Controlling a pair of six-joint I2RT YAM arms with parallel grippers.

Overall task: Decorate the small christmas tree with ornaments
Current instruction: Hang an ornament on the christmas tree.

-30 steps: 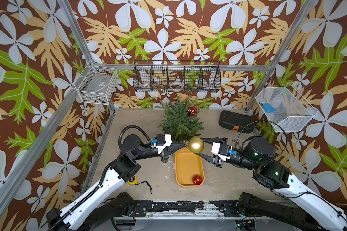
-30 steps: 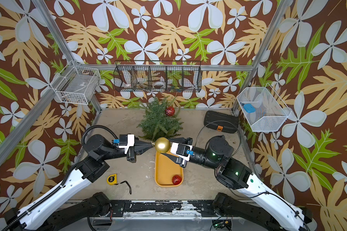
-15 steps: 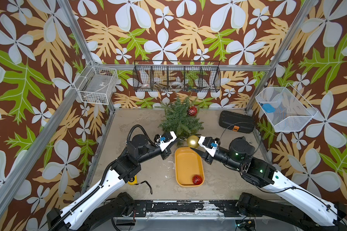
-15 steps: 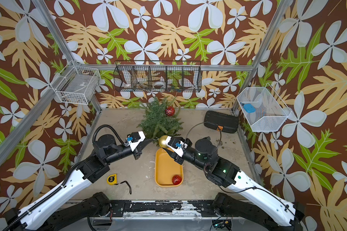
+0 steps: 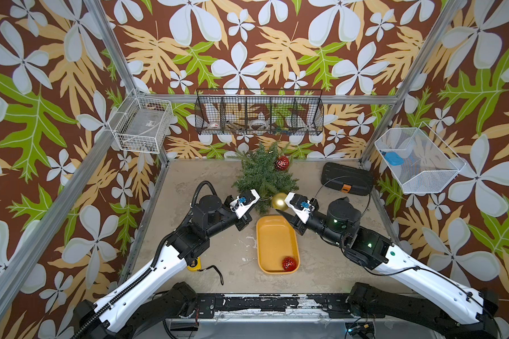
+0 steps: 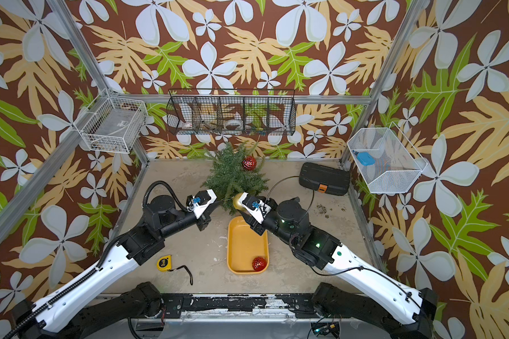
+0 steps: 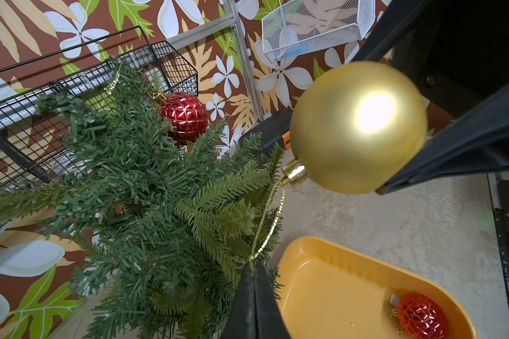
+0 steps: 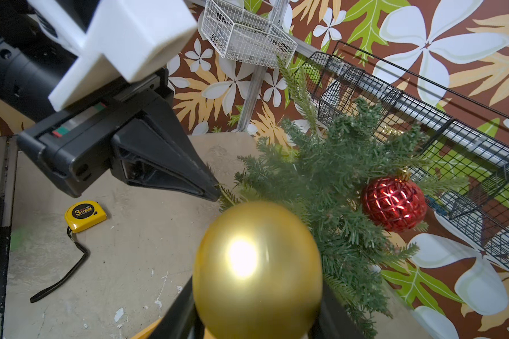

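The small christmas tree [image 5: 262,179] stood at the back of the table [image 5: 206,173]. The right gripper [image 5: 285,206] was clamped round the gold ornament [image 5: 278,201], just off the tree's near lower branches. The left gripper [image 7: 252,273], closer to the foliage, had pinched shut on its loop [image 7: 269,217], which ran taut along those branch tips. Couldn't tell if it had hooked one.

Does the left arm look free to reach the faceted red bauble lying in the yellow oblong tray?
Probably not yet: the left gripper is shut on the thin cord of the smooth gold bauble. Otherwise the way over the tray to that red bauble looks open.
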